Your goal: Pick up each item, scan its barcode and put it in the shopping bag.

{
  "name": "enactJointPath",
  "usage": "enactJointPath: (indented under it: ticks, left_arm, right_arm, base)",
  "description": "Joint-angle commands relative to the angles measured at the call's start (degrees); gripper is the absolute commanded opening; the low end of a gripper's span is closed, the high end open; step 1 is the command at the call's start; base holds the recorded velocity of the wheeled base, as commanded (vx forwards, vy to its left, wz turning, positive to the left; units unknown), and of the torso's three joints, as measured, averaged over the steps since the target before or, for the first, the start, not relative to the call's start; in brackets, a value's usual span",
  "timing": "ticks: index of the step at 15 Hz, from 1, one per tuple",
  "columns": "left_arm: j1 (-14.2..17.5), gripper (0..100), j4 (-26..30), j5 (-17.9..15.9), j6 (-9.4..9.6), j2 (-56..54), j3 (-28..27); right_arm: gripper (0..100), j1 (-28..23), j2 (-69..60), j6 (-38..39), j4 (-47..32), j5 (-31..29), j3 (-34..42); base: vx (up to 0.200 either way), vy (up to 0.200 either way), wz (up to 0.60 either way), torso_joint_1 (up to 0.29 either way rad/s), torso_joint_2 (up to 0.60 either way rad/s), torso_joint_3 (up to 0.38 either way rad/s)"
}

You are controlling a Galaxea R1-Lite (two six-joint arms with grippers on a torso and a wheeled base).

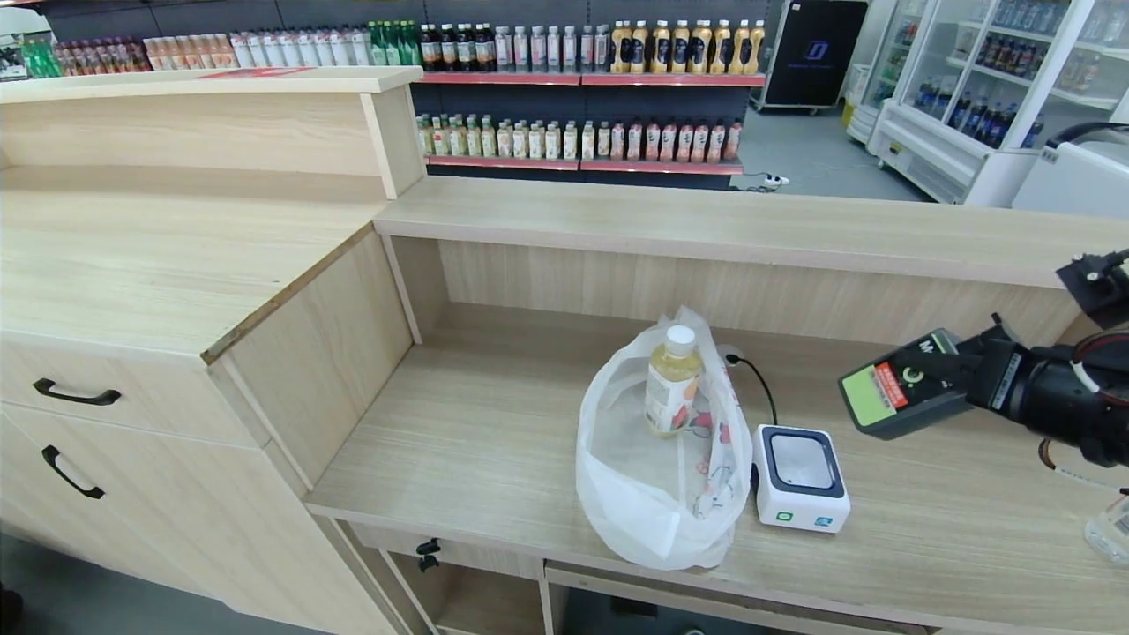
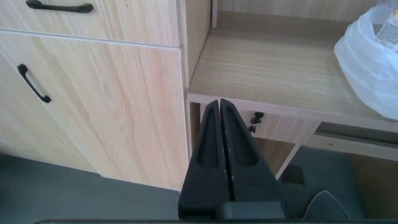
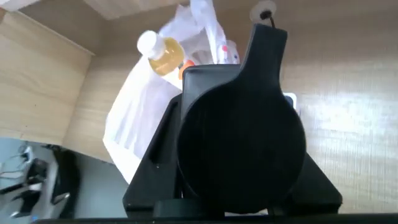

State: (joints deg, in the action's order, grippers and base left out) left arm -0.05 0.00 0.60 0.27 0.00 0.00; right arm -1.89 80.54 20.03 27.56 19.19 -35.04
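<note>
A white plastic shopping bag (image 1: 653, 476) stands open on the lower counter with a yellow drink bottle (image 1: 674, 379) upright inside it. Just right of the bag sits the white barcode scanner (image 1: 801, 476), its window facing up. My right gripper (image 1: 948, 366) is shut on a dark container (image 1: 895, 388) with a green end, held in the air above and to the right of the scanner. The right wrist view has that container (image 3: 242, 143) up close, with the bag (image 3: 134, 124) and bottle (image 3: 163, 53) beyond it. My left gripper (image 2: 220, 109) is shut and empty, low in front of the counter's edge.
A black cable (image 1: 758, 379) runs from the scanner to the counter's back wall. A clear bottle (image 1: 1110, 529) stands at the far right edge. Left of the bag is a raised cabinet with drawers (image 1: 75, 397). Bare counter (image 1: 459, 432) lies left of the bag.
</note>
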Motion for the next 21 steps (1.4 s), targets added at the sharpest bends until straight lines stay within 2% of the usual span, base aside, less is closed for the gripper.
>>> enactJointPath:
  ticks: [1, 5, 8, 12, 21]
  left_arm:
    - [0.0, 0, 0.0, 0.0, 0.0, 0.0, 0.0]
    - [0.0, 0, 0.0, 0.0, 0.0, 0.0, 0.0]
    - [0.0, 0, 0.0, 0.0, 0.0, 0.0, 0.0]
    - [0.0, 0, 0.0, 0.0, 0.0, 0.0, 0.0]
    - [0.0, 0, 0.0, 0.0, 0.0, 0.0, 0.0]
  right_arm:
    - [0, -4.7, 5.6, 0.7, 0.0, 4.5, -0.5]
    - [0, -5.0, 6.8, 0.8, 6.7, 12.0, 5.4]
    - [0, -5.0, 10.7, 0.1, 8.6, 12.5, 4.7]
    - [0, -4.9, 17.5, 0.1, 15.5, 12.5, 2.1]
    - [0, -4.6, 22.7, -1.9, 18.5, 12.1, 2.3]
  base:
    - [0.0, 0.0, 0.0, 0.0, 0.0, 0.0]
    - [0.0, 0.0, 0.0, 0.0, 0.0, 0.0]
    - [0.0, 0.0, 0.0, 0.0, 0.0, 0.0]
    - [0.0, 0.0, 0.0, 0.0, 0.0, 0.0]
    - [0.0, 0.0, 0.0, 0.0, 0.0, 0.0]
